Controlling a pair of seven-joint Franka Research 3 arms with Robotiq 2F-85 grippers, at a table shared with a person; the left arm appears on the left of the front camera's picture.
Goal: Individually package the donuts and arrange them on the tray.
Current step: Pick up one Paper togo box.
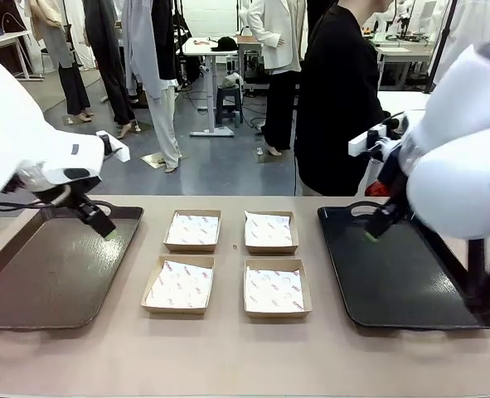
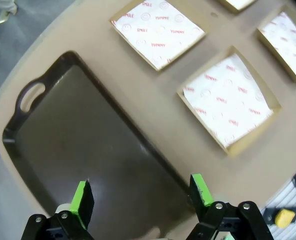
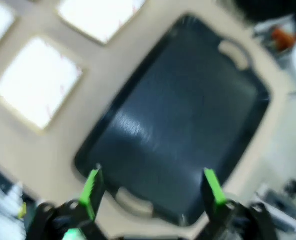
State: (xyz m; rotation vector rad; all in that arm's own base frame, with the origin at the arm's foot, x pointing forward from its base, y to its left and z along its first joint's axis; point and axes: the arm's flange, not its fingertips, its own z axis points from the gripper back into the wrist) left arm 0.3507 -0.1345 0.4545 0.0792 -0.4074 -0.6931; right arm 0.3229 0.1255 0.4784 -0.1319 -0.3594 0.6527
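The donuts are out of view. A dark brown tray (image 1: 46, 282) lies at the table's left and a black tray (image 1: 410, 282) at its right, both bare. My left gripper (image 1: 105, 227) hangs open over the brown tray's far right corner. In the left wrist view the left gripper (image 2: 142, 197) has nothing between its green pads, and the brown tray (image 2: 77, 150) lies below. My right gripper (image 1: 375, 232) is open above the black tray's far left part. The blurred right wrist view has the right gripper (image 3: 150, 187) over the black tray (image 3: 178, 115).
Several shallow cardboard boxes lined with printed white paper sit between the trays, such as the near left box (image 1: 178, 286) and the far right box (image 1: 269, 231). A person in black (image 1: 336, 108) stands at the far side. Bare table runs along the near edge.
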